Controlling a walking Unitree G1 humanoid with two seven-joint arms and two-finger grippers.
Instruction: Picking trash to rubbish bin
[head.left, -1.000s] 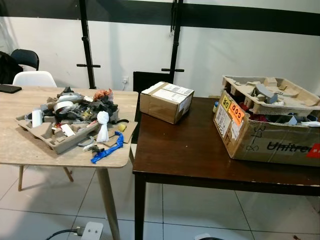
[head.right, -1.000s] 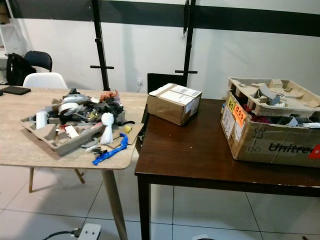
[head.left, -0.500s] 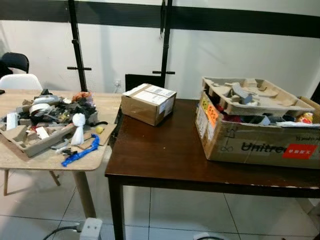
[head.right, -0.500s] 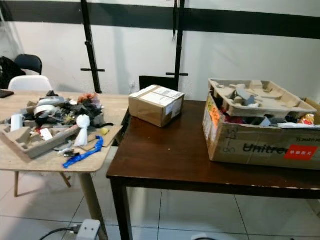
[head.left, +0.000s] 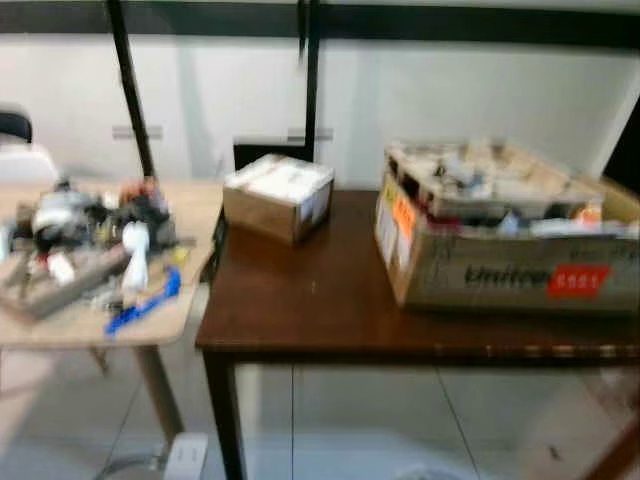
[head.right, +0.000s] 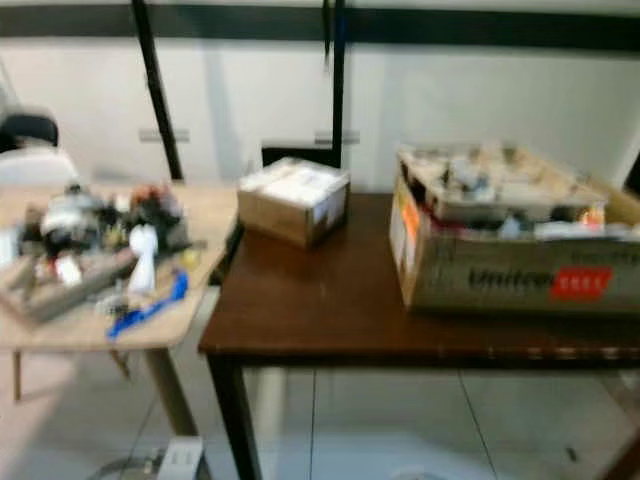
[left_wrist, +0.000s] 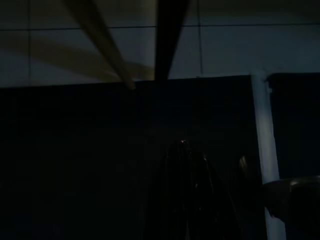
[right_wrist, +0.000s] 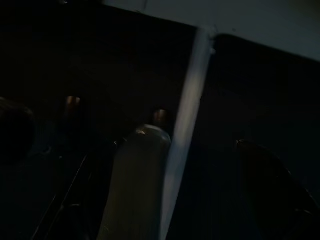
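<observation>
As your view has swung right and blurred, the trash pile (head.left: 90, 240) now sits far left on the light counter (head.left: 60, 325), unreached, and you cannot tell either end effector's state in the dark wrist views.

dark table (head.right: 330, 300) | small box (head.right: 294, 200), big carton (head.right: 510, 240) (blurred) | light table (head.right: 60, 325): trash pile (head.right: 95, 245)
</observation>
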